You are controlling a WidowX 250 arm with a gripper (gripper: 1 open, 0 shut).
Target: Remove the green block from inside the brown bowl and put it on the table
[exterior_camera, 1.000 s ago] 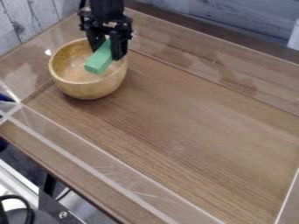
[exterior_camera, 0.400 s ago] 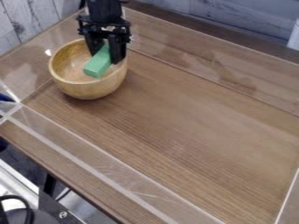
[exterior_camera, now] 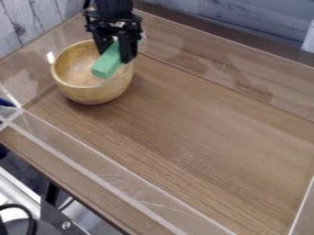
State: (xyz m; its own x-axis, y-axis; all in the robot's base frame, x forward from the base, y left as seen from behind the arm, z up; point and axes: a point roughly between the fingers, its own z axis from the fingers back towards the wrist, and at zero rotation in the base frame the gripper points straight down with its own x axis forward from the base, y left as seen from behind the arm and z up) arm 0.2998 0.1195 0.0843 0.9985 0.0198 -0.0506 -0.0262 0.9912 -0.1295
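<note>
Tool [exterior_camera: 113, 48] points straight down, clenched on the green block [exterior_camera: 108, 62], whose long axis tilts steeply above the brown bowl's [exterior_camera: 76, 87] right rim. Bare worktop [exterior_camera: 196, 119] lies right of the bowl, where the block must go.

Arm enters at the top of the scene, left of centre; only its lower end shows. All black, matte, no markings legible. Wrist section blocky, squared housing, cut off by the top edge. Below it the gripper [exterior_camera: 116, 48]: two slim, straight black fingers [exterior_camera: 128, 46], parallel, narrow compared with the housing above. Surface detail is too small and dark to tell screws or cables. No other colour anywhere on the body.
</note>
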